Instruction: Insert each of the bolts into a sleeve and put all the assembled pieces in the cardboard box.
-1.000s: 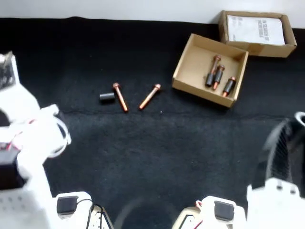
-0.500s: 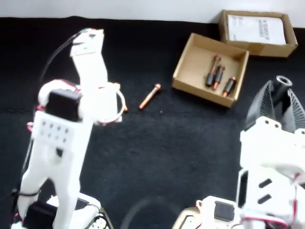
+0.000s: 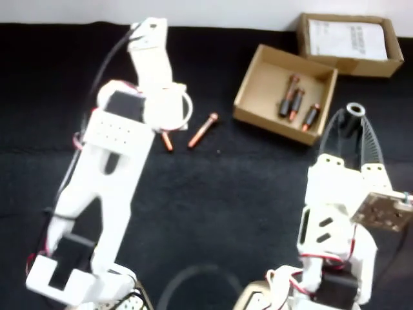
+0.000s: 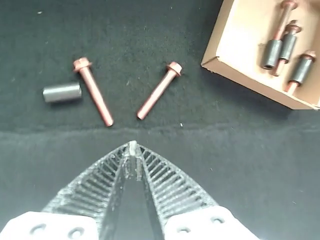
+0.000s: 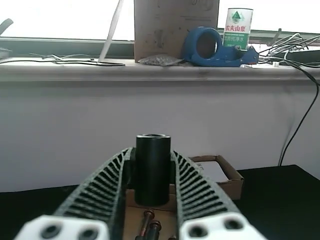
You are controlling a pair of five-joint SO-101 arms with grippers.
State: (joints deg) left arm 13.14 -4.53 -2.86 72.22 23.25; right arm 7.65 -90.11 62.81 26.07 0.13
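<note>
Gripping a short black cylindrical sleeve (image 5: 152,170) upright between their ribbed fingers (image 5: 107,185), the right jaws are closed about its middle, and its open top end stands clear above the tips. In the high view the right arm (image 3: 339,194) stands at the near right of the black cloth-covered bench (image 3: 213,213). Its jaws and the held sleeve are raised off the right-hand side of the open cardboard box (image 3: 263,82), not over it. Three assembled pieces (image 3: 295,100), copper-coloured bolts each wearing a dark sleeve, lie side by side in that box.

The left jaws are closed on nothing, their tips meeting. Ahead of the tips and apart from them, the loose parts lie on the cloth: a long copper-coloured flanged bolt (image 4: 93,91), a second bolt (image 4: 159,90) of the same kind and a short grey metal sleeve (image 4: 62,93). The two bolts form a V, with their shank ends nearest the tips and their heads spread away. The grey sleeve lies on its side just beside the first bolt, near its head, on the side away from the second bolt. A corner of the box lies near the second bolt's head without touching it.

In the high view the white left arm (image 3: 116,168) stretches over the first bolt and the grey sleeve, hiding the sleeve and most of that bolt. A second cardboard box (image 3: 352,66) holding a white printed sheet (image 3: 345,39) stands behind the first.
</note>
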